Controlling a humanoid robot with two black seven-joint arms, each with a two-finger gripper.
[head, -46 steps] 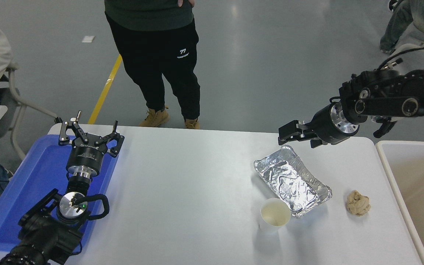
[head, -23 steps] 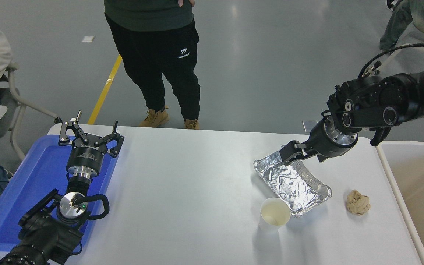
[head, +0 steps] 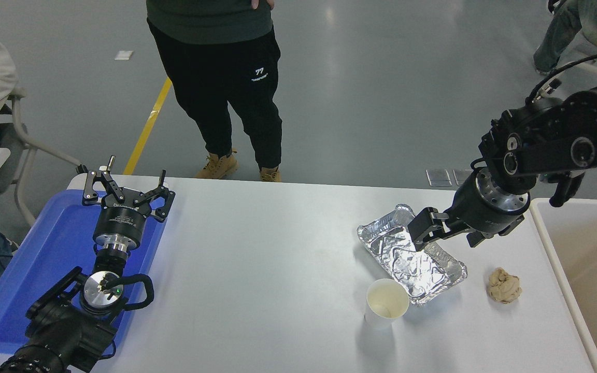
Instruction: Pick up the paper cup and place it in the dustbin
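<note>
The paper cup (head: 385, 304) stands upright on the white table (head: 257, 269), just in front of the near-left corner of a crinkled foil tray (head: 423, 272). The dustbin (head: 543, 225) with its off-white rim stands at the table's right edge, partly cut off by the picture. My right gripper (head: 418, 232) hangs over the far part of the foil tray, pointing left and down, well behind the cup and apart from it. It is seen side-on and holds nothing that shows. My left gripper (head: 127, 182) is open and parked over the blue tray at the lower left.
A crumpled tan paper ball (head: 504, 286) lies right of the foil tray, near the dustbin. A blue plastic tray (head: 16, 295) lies at the table's left end. A person (head: 215, 77) stands at the far side; others sit at the far left and far right.
My right gripper has come from above the table's far edge to over the foil tray, nearer the cup. The cup, tray and ball have not moved.
</note>
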